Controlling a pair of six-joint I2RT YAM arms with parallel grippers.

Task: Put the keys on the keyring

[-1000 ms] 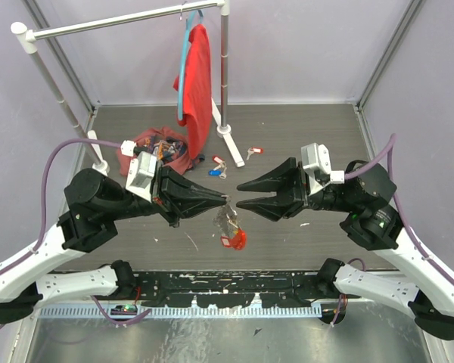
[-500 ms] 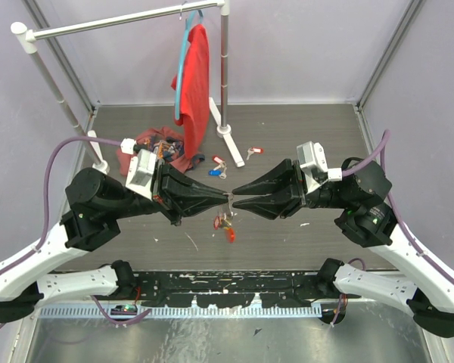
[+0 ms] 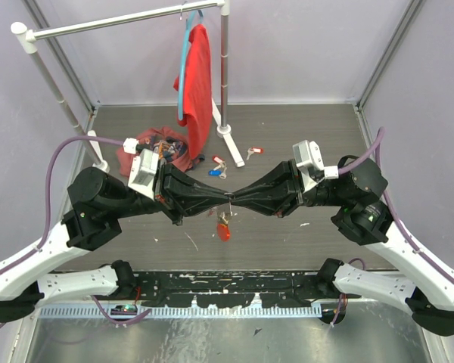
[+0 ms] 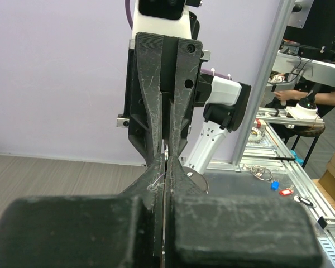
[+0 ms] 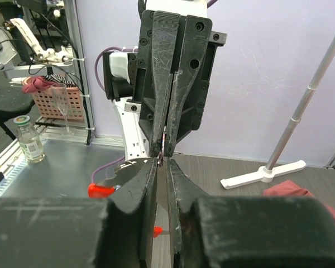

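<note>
Top view: high behind the black two-finger left hand [image 3: 224,198] and right hand [image 3: 235,198], looking down on the dark wood-grain tabletop [image 3: 310,128]. Wrist views: close, sighting along own hand, facing each other; shared: tip-to-tip meeting spot.

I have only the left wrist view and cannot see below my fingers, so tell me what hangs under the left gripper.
Observer: Top view: the keyring hangs right under where the left gripper and right gripper meet tip to tip, its red tag at the bottom end.
Operator: Now locate the loose keys.
Observer: Two tagged keys lie on the table behind the grippers, a third key nearer the rack's foot.
Operator: Report the right gripper's jaws.
Observer: Right wrist view: a narrow slit shows between its fingers; whether they pinch the chain, I cannot tell.
</note>
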